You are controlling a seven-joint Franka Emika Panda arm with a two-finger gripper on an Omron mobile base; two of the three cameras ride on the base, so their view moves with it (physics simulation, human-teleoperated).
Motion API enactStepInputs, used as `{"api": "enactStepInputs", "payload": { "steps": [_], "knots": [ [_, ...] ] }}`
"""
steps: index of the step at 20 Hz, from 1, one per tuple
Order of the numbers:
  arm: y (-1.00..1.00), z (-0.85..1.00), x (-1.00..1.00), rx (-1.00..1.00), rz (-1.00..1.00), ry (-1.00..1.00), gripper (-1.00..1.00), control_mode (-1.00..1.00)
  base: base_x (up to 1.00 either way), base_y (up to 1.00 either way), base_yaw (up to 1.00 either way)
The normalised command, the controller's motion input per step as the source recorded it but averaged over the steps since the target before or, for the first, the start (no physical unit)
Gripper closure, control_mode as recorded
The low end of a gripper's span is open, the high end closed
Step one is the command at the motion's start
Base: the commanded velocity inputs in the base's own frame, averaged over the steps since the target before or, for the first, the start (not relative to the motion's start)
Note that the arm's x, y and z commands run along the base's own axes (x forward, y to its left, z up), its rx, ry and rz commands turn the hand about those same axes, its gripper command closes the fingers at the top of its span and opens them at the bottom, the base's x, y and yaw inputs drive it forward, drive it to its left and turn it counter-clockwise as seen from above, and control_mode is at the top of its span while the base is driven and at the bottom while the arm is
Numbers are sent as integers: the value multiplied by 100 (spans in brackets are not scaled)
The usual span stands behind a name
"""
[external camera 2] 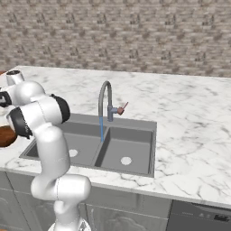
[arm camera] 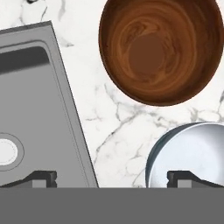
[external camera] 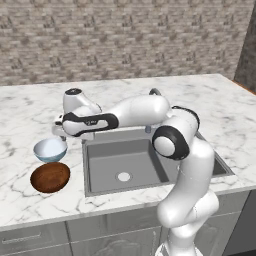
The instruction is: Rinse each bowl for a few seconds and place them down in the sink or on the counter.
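The claw (arm camera: 112, 177) hangs with its jaws spread wide and nothing between them, over the counter (external camera: 20, 117) just left of the sink (external camera: 102, 165). One finger tip sits above the pale bowl (external camera: 50, 149), whose far side is cut off in the hand view. The brown bowl (external camera: 50, 177) lies beside it, nearer the counter's front edge; they do not touch. Water runs from the tap (external camera 2: 104, 97), largely hidden behind the arm in the left view.
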Motion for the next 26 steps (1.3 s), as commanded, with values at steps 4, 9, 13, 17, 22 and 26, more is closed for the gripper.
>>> {"api": "enactStepInputs", "payload": {
  "steps": [4, 9, 13, 17, 22, 26],
  "knots": [
    [12, -22, 18, 0, 4, -2, -100, -100, 0, 0, 0],
    [16, -22, 22, 0, 4, -1, -100, -100, 0, 0, 0],
    [18, -21, 22, 0, 3, -2, -100, -100, 0, 0, 0],
    [16, -22, 22, 0, 3, -2, -100, -100, 0, 0, 0],
    [12, -22, 19, 0, 3, -2, -100, -100, 0, 0, 0],
    [15, -22, 21, 0, 3, -1, -100, -100, 0, 0, 0]
  ]
}}
